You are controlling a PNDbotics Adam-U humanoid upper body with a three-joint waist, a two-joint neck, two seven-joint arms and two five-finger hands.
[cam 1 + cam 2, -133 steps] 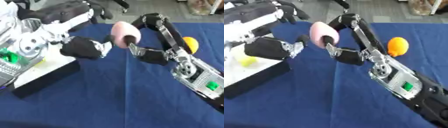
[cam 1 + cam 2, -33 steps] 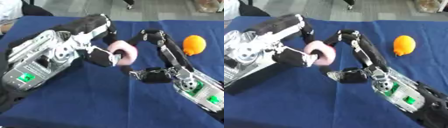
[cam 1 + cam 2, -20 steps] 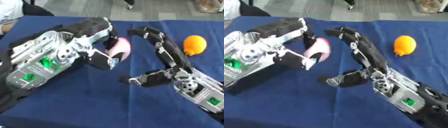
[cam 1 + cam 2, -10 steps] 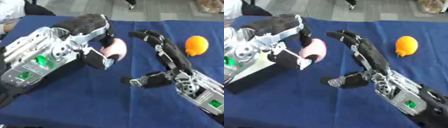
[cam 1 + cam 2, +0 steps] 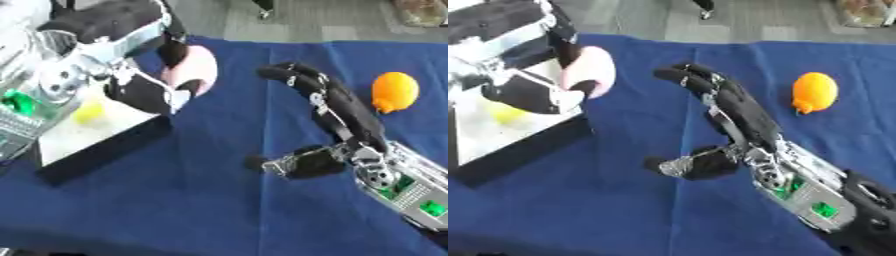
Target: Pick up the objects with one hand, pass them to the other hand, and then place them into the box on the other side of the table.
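The left hand (image 5: pixel 144 92) is up at ten o'clock with its fingers and thumb curled round the smooth pale pink rounded object (image 5: pixel 194 70); that object shows as a soft matte oval, rosy at its edges and lighter across its face, partly masked by a black finger across its left side; it hangs over the right-hand corner of the white open box with black outer walls (image 5: pixel 105 150), at the box's two o'clock; inside the box, toward its far left, lies a small yellow object (image 5: pixel 87 113); over at the centre right, the right hand (image 5: pixel 728 112) is open, fingers gently curved and close together, toward ten o'clock, thumb out to the side toward nine o'clock, holding nothing; it sits well apart from the pink object; at two o'clock, on the dark blue tablecloth (image 5: pixel 192 200), rests a glossy orange fruit with a small nub at its lower end (image 5: pixel 395 91), just beyond the right hand and untouched.
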